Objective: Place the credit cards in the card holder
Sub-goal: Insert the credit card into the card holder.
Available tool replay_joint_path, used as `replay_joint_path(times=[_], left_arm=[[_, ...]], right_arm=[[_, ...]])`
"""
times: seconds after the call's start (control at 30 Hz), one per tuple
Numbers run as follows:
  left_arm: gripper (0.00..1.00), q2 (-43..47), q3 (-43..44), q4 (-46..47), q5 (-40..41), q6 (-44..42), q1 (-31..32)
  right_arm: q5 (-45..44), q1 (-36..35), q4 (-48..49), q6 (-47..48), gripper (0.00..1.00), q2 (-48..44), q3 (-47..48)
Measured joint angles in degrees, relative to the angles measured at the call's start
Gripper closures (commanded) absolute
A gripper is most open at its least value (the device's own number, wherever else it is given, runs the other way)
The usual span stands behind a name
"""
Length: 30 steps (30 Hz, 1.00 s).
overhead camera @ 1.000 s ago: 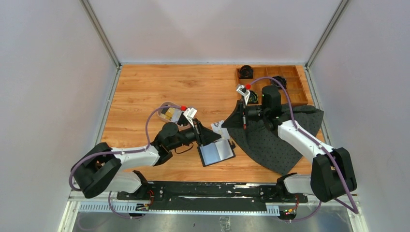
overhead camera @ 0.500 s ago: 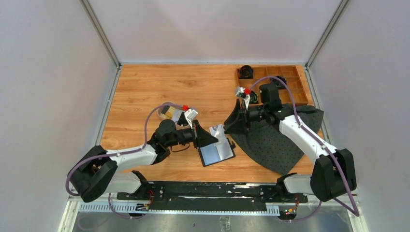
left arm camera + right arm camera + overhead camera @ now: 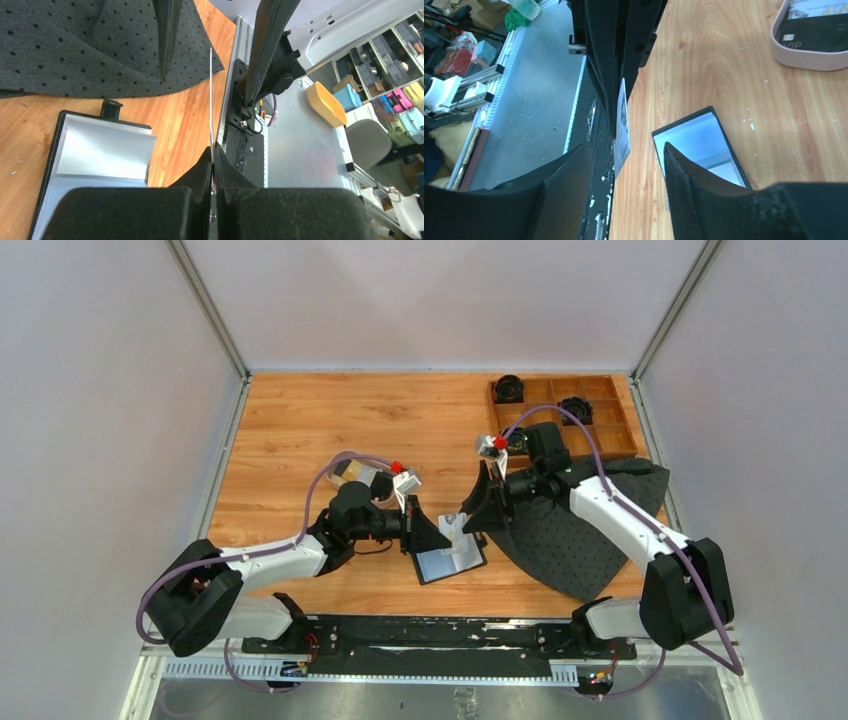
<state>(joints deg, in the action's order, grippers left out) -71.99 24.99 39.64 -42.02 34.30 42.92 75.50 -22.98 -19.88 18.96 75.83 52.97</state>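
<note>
**Top external view.** The left hand (image 3: 428,533) is clenched on a white card (image 3: 457,533), which it holds on edge just above the open card holder (image 3: 452,562). The holder lies flat on the worktop (image 3: 300,420), between the two arms. The right hand (image 3: 478,512) faces it from the opposite side with its jaws apart. Whether it touches the card cannot be judged here. The oval tray (image 3: 341,470) beyond the left arm is partly masked by the wrist and its cable. A gold card (image 3: 350,473) shows inside it. The dotted cloth (image 3: 570,540) is partly covered by the right arm. The wooden compartment box (image 3: 600,430) stands at the far right; its dark contents are too small to identify.

**Left wrist view.** The white card (image 3: 210,100) appears edge-on as a thin pale line rising from the closed fingertips, so its face is unseen. The card holder (image 3: 100,150) sits at lower left, cut off by the frame and the hand, with its snap tab toward the cloth (image 3: 75,45). The right hand's two fingers flank the card's upper end, and neither visibly touches it.

**Right wrist view.** The right hand (image 3: 628,147) is released. The white card (image 3: 622,130) stands between its fingers, nearer the one on the left of the frame. The print on the foreshortened face is unreadable. The holder's lower part is hidden behind a finger. The tray (image 3: 804,62) is cropped at upper right, and "VIP" is legible on a black card (image 3: 809,42) inside it.
</note>
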Motion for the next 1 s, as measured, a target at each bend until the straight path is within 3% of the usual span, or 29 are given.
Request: replay_joint_path(times=[0.2,0.23,0.37,0.4,0.5,0.73,1.0], left_arm=[[1.0,-1.3,0.4,-0.2,-1.4,-0.1,0.0],[1.0,-1.5,0.4,-0.3,-1.5,-0.1,0.0],[1.0,-1.8,0.4,-0.7,-1.8,-0.1,0.0],[1.0,-1.8,0.4,-0.8,-1.9,-0.1,0.0],[0.92,-1.8,0.4,-0.9,-1.9,-0.1,0.0],[0.5,3.0,0.1,-4.0,1.7,-0.6,-0.1],[0.05,25.0,-5.7,-13.2,12.9,-3.1,-3.2]], right_arm=[[0.0,-1.6,-1.6,0.7,0.55,1.0,0.4],[0.0,-1.7,-1.6,0.8,0.59,1.1,0.5],[0.0,-1.9,-1.9,1.4,0.93,1.2,0.9],[0.0,-2.1,-2.0,1.4,0.98,1.3,0.9],[0.0,-2.2,-2.2,1.7,1.0,1.6,1.0],[-0.5,-2.2,-2.3,1.9,1.0,1.4,1.0],[-0.5,0.2,5.8,-4.0,1.0,-1.9,-5.9]])
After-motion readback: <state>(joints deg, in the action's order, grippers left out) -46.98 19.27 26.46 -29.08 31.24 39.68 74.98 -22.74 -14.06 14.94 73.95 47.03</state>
